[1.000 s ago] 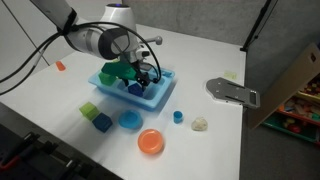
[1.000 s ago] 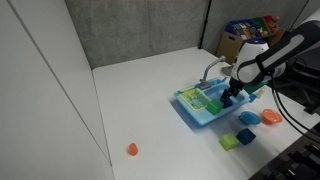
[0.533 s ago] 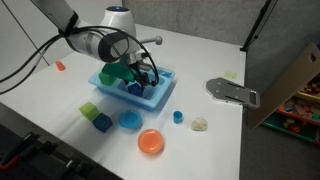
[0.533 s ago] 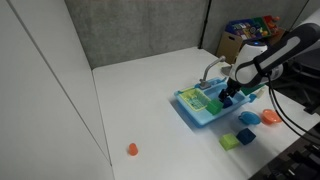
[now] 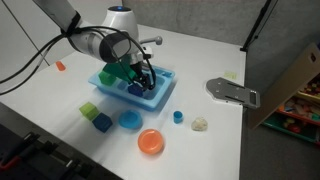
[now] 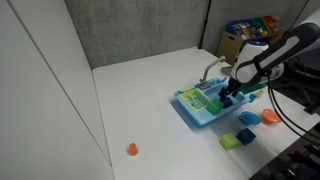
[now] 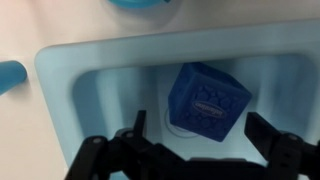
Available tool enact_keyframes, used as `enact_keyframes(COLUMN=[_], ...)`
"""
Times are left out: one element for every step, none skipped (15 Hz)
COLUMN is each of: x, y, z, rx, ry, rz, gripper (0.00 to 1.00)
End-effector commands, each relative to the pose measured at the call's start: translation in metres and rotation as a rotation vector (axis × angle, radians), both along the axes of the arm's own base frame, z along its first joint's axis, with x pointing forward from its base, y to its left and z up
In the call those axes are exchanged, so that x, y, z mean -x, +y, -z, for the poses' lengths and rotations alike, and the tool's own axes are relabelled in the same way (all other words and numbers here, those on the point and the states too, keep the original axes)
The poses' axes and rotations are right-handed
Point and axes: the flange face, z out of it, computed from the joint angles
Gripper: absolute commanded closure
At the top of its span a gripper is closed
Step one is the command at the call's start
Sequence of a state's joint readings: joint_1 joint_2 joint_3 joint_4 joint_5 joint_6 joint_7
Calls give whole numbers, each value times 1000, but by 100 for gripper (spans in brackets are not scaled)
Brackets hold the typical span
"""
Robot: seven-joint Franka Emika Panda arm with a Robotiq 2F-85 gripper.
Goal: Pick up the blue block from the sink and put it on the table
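Observation:
The blue block (image 7: 207, 101) is a dark royal-blue cube lying on the floor of the light blue sink (image 7: 90, 90). In the wrist view my gripper (image 7: 200, 135) is open, with one finger on each side of the block and a gap on both sides. In both exterior views the gripper (image 5: 143, 80) (image 6: 228, 97) reaches down into the sink (image 5: 155, 98) (image 6: 195, 115), and the block shows only as a dark blue patch (image 5: 135, 88). The white table (image 5: 200, 60) (image 6: 140, 100) lies all around the sink.
A green piece (image 5: 120, 73) lies in the sink beside my gripper. On the table stand a lime cube (image 5: 89, 110), a dark blue cube (image 5: 102, 122), a round blue bowl (image 5: 130, 120), an orange bowl (image 5: 151, 142), a tiny blue cylinder (image 5: 178, 116) and a grey metal part (image 5: 232, 92).
My gripper has sunk slightly lower into the sink, closer round the blue block. Nothing else has moved.

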State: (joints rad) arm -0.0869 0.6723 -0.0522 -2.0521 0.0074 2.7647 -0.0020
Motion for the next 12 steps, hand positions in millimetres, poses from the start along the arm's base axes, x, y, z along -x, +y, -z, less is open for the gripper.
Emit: enact_keyframes(x=[0, 1, 2, 3, 3, 4, 4, 4, 4, 4, 4, 5], y=[-3, -3, -3, -2, -1, -1, -1, -1, -1, -2, -2, -2], z=[-5, -4, -4, -2, -1, 0, 1, 2, 3, 4, 6, 7], rx=[18, 20, 20, 17, 13, 11, 6, 1, -5, -10, -19, -29], ry=[13, 19, 23, 29, 34, 39, 43, 44, 47, 48, 39, 39], rz=[81, 95, 106, 115, 123, 135, 142, 151, 157, 162, 163, 166], gripper=[0, 0, 0, 0, 0, 0, 0, 0, 0, 0, 0, 0])
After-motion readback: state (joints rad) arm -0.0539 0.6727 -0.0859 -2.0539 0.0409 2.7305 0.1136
